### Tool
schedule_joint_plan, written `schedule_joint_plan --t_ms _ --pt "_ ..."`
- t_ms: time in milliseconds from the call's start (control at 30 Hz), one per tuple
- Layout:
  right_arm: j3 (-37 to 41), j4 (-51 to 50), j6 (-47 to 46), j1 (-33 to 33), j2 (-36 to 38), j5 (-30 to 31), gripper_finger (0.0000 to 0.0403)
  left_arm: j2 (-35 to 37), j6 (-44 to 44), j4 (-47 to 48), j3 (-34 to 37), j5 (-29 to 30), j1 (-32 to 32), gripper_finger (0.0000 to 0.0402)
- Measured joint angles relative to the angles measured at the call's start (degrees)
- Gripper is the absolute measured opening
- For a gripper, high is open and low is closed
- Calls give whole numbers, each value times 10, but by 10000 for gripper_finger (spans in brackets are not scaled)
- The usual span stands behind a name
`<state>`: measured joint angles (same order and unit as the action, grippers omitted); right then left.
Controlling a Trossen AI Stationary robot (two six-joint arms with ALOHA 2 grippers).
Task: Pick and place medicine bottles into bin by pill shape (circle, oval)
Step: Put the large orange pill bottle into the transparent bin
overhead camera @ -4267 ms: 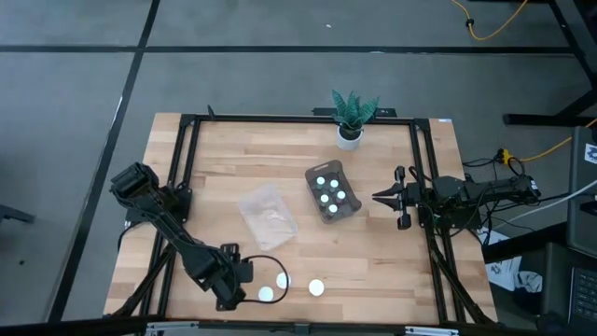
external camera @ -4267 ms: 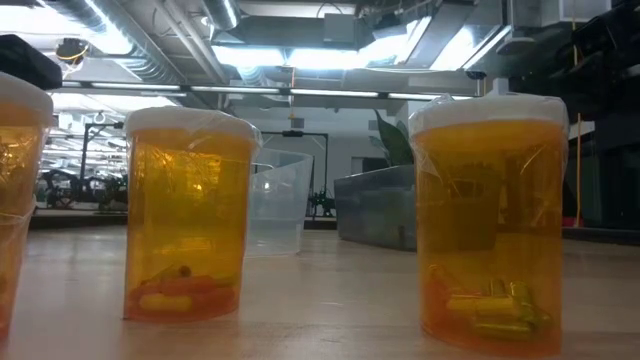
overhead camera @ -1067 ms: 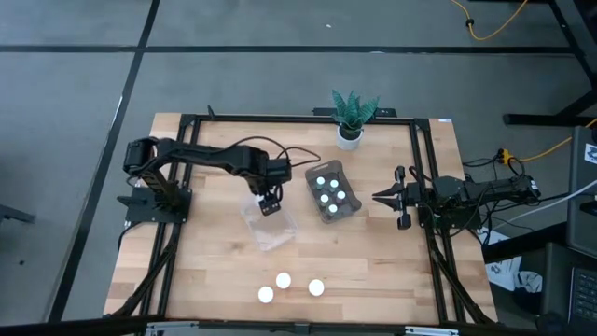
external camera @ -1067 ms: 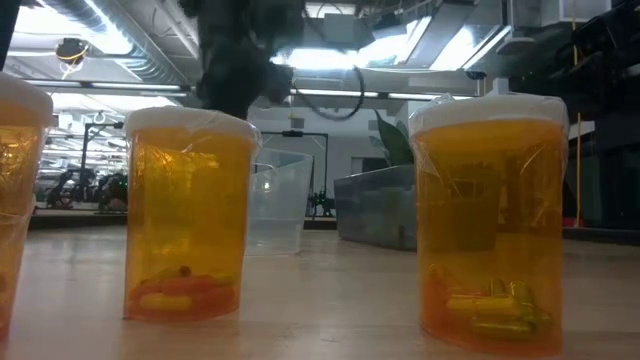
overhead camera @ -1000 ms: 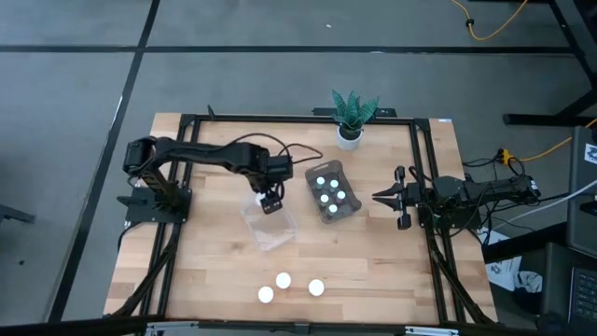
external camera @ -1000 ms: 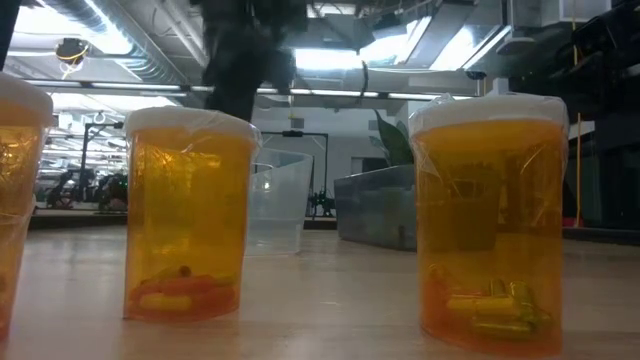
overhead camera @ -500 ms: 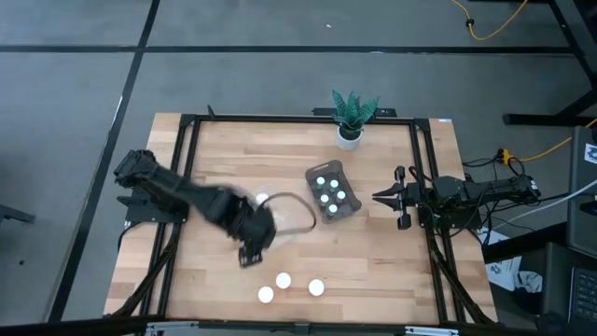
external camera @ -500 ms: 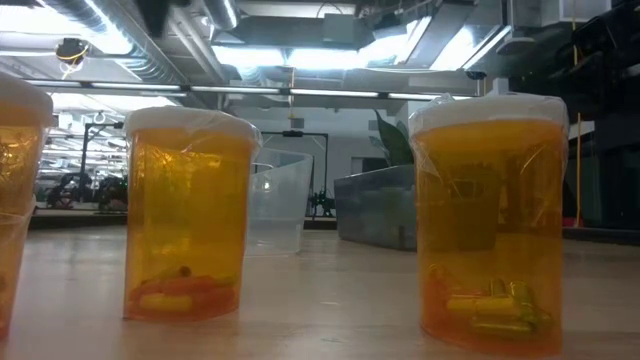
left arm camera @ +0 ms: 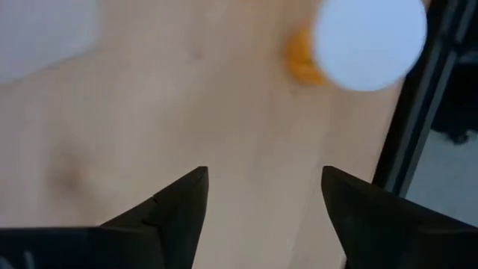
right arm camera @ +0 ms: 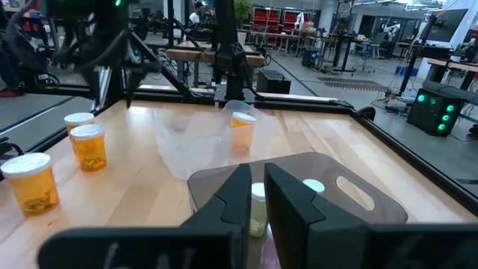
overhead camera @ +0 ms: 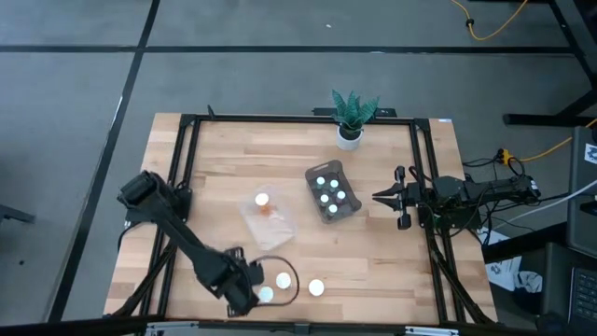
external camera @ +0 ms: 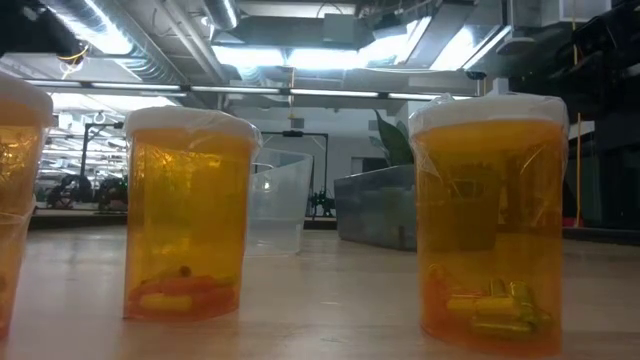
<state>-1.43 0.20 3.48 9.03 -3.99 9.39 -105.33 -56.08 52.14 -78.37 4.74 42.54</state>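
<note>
Three amber bottles with white caps (overhead camera: 283, 279) stand on their bases near the table's near edge; two loom large in the low view (external camera: 190, 215) (external camera: 490, 225). A fourth amber bottle (overhead camera: 262, 199) stands in the clear bin (overhead camera: 272, 222). Several small white-capped bottles (overhead camera: 326, 189) sit in the dark grey bin (overhead camera: 340, 212). My left gripper (overhead camera: 244, 295) is open and empty, low over the table just left of the three bottles; one white cap (left arm camera: 370, 41) shows ahead of its fingers. My right gripper (overhead camera: 378, 197) is shut and waits right of the dark bin.
A white pot with a green plant (overhead camera: 351, 117) stands at the far edge. A black frame (overhead camera: 187, 149) runs round the tabletop; its rail (left arm camera: 418, 112) shows close beside my left gripper. Bare wood lies between the bins and the near bottles.
My left gripper has swung from above the clear bin toward the table's near edge and come down beside the three amber bottles. An amber bottle now shows standing in the clear bin where the gripper was.
</note>
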Motion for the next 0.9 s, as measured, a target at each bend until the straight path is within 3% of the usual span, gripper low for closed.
schedule_joint_plan --t_ms 267,900 --pt "0 0 0 0 0 0 43 -79 22 -84 0 -8 1 248" --pt "0 0 0 0 0 0 43 -84 57 -207 -1 83 0 248"
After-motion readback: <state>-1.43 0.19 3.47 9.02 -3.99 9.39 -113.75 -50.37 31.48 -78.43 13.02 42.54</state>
